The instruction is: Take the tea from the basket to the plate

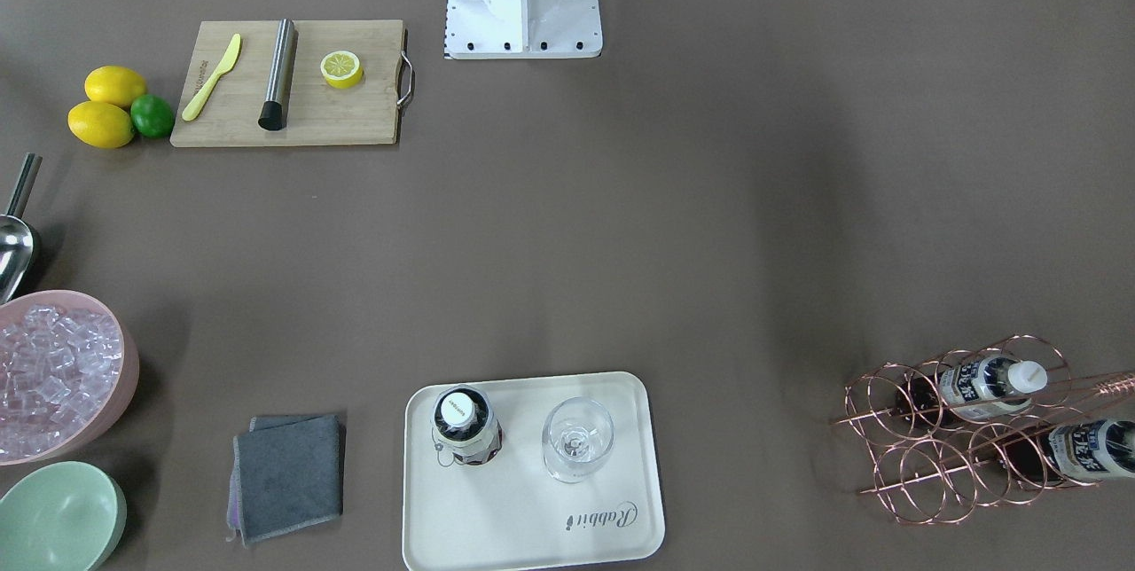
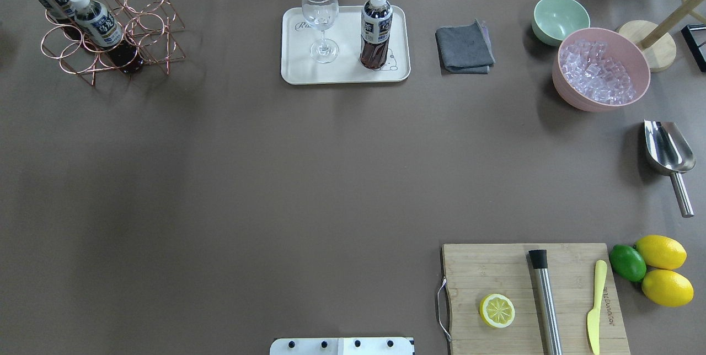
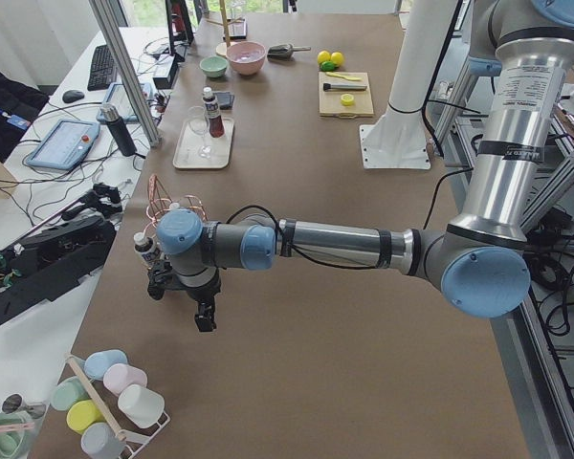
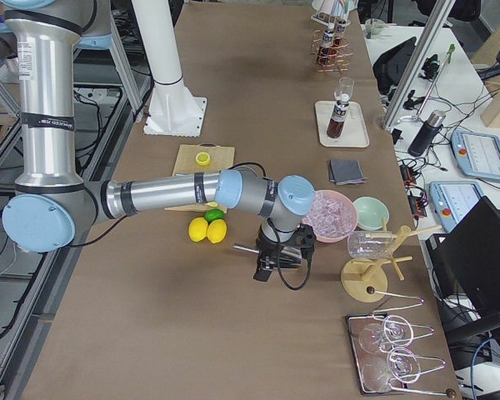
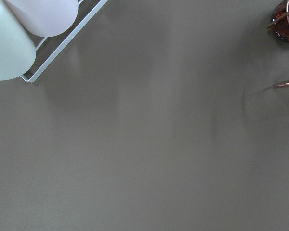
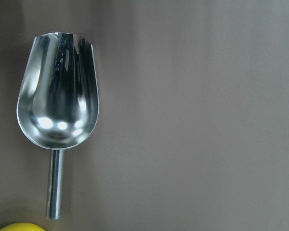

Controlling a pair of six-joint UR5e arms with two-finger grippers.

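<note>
Two tea bottles (image 2: 98, 24) lie in the basket (image 2: 138, 41), and a third tea bottle (image 2: 376, 30) stands on the plate (image 2: 345, 75) beside the glass (image 2: 320, 13) (easy to clip). The basket's rings could snag a bottle. Left gripper (image 3: 206, 316), right gripper (image 4: 265, 271): can't tell if they're spread or pinched.

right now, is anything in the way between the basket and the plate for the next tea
Nothing visible does. The table between the basket and the plate is bare. On the plate itself, a wine glass stands at the basket-side end and one tea bottle already stands at the other.
</note>
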